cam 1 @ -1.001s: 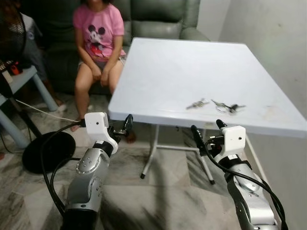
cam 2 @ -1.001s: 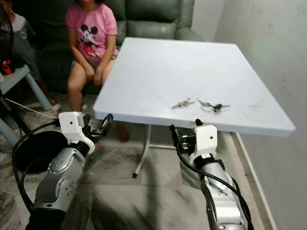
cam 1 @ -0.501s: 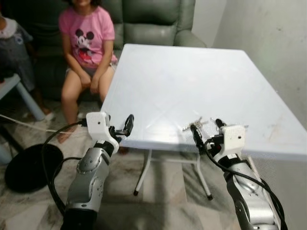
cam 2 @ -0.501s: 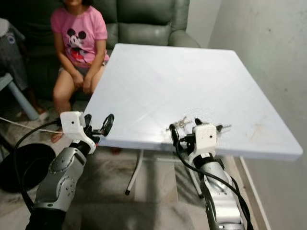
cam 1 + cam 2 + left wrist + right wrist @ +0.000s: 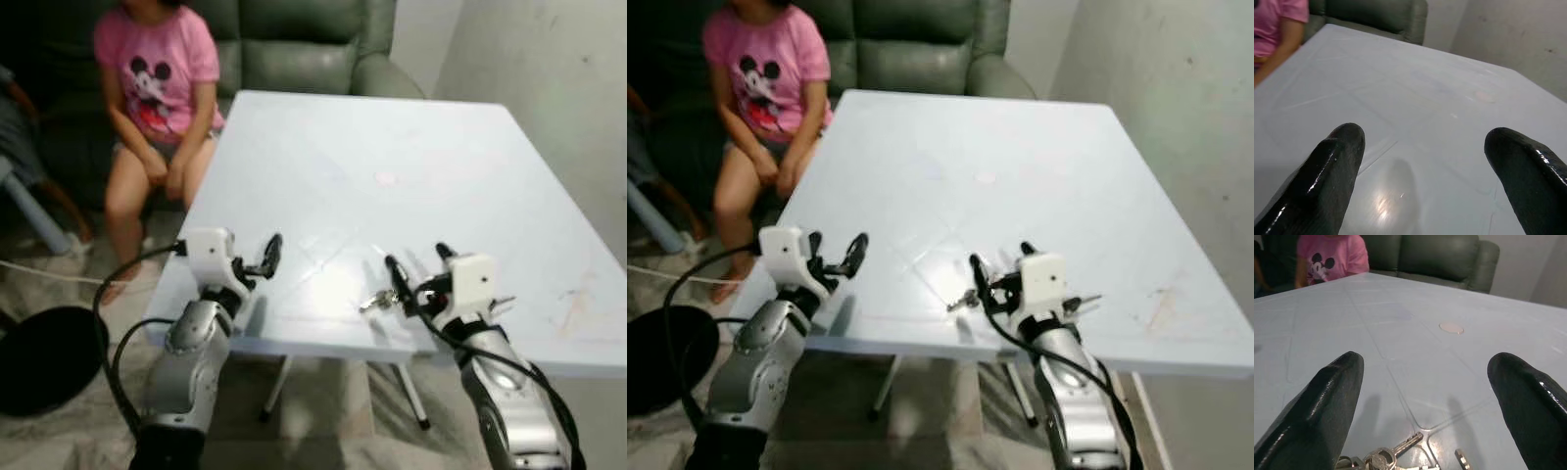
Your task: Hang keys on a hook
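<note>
I have both arms up over the near edge of the white table (image 5: 411,147) — smooth, glossy plastic with faint moulded lines. The keys (image 5: 1382,458), a small metal bunch, lie flat on it just below my right gripper (image 5: 416,262), whose fingers are spread wide apart. My left gripper (image 5: 263,257) hovers well aside, also spread — nothing held.

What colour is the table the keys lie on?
White, plain; the table shows best in the right eye view, keys near its front edge.

Silver arms w/ black cables, white wrist blocks; left end effector (image 5: 263,258), right end effector (image 5: 419,268): black fingers.
</note>
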Tool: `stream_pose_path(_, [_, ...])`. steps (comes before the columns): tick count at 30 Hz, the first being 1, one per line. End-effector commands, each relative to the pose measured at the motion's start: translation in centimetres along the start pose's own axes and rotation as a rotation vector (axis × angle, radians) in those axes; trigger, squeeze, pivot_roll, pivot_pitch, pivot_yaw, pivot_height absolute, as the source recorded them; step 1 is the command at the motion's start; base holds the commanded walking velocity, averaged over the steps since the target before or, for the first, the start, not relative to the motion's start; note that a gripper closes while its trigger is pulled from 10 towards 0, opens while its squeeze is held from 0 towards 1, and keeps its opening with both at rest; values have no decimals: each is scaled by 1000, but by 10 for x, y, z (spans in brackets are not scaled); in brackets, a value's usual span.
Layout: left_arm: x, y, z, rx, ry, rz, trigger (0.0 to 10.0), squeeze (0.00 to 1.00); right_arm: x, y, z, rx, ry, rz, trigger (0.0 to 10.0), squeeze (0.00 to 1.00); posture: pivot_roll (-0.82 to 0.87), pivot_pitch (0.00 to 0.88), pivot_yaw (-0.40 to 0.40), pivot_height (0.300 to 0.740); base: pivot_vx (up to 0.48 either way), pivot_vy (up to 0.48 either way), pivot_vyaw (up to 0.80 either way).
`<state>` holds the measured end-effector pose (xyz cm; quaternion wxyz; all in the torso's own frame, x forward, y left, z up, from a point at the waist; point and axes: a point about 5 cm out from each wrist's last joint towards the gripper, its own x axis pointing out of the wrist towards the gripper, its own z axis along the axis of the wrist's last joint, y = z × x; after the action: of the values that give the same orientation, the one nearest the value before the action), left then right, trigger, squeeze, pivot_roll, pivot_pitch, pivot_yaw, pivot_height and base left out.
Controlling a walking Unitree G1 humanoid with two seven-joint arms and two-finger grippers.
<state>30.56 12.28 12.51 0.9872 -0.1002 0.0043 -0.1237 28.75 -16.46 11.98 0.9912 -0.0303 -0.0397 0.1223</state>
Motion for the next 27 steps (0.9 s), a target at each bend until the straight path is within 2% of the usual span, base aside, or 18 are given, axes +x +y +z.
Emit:
stream_pose_path(1, [-3,-1,3,28,-21,-6,10000,0,1,-2,-1,-3,3,14,10000,0,-2,42,-44,740,0,0,0])
stream_pose_path(5, [-4,-8,-1,28,-12,-29,10000,0,2,-11,-2,-14,10,18,10000,0,1,39,-48,740,0,0,0])
stream_pose_path(8, [-7,-20,-7,37,12,-82,10000,0,6,-20,0,-51,26,71,10000,0,3,38,-51,740,0,0,0])
stream_pose_path(15, [-13,-35,-12,76,27,-173,10000,0,9,-20,-1,-80,52,165,10000,0,6,39,-55,740,0,0,0])
stream_pose_path(22, [-23,-53,-22,112,73,-286,10000,0,13,-18,-14,-91,137,318,10000,0,11,49,-57,740,0,0,0])
stream_pose_path(27, [-26,-58,-25,123,89,-310,10000,0,16,-20,-19,-86,160,332,10000,0,16,70,-60,740,0,0,0])
